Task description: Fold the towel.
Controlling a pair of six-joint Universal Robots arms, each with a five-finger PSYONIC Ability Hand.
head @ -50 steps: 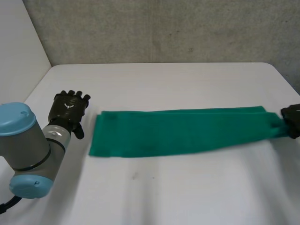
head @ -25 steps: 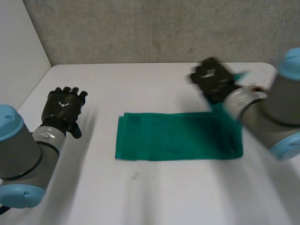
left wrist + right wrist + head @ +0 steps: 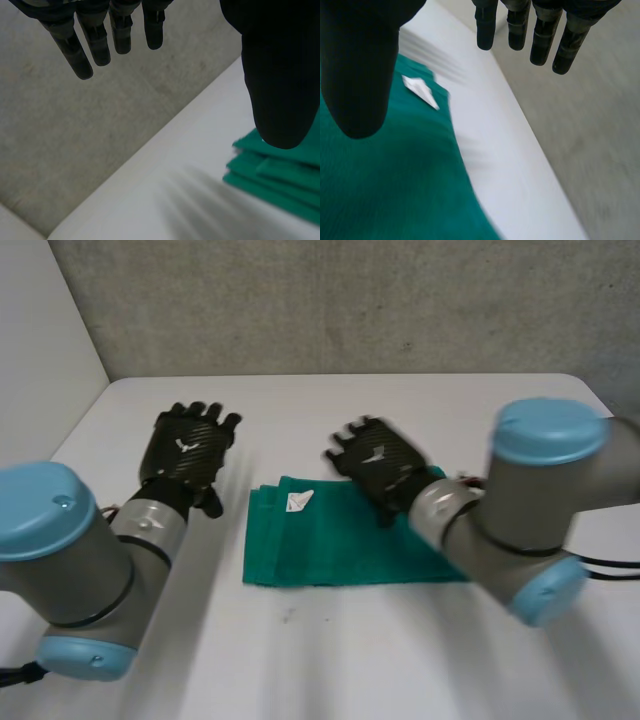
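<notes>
Several layers of towel (image 3: 330, 545) show as stepped edges at its left end in the left wrist view. It lies flat as a folded green rectangle mid-surface (image 3: 300, 660). A small white tag (image 3: 300, 501) sits on top near the far left corner.

Hands:
- The left hand (image 3: 188, 448) hangs beside the towel's left end, clear of the cloth. Its fingers (image 3: 97, 42) are straight and hold nothing.
- The right hand (image 3: 378, 462) is over the towel's far edge. Its fingers (image 3: 540, 40) are straight, the thumb is apart, and the hand is empty. I cannot tell whether the palm touches the cloth.

Handling (my judgement):
- The towel is light, soft and limp, so it will sag from any grip and keep no shape of its own.
- The stacked layers may slide on each other, so a pinch should go through the whole stack.
- The best hold looks like the two corners of one short end. The left end is free and close to the left hand.
- The surface looks smooth, so the cloth may drag rather than stay put when one end is lifted.

Not readable:
- The right arm (image 3: 530, 510) covers the towel's right end, so I cannot check edge alignment there.
- The exact number of layers is uncertain.
- Any print on the tag is too small to read.
</notes>
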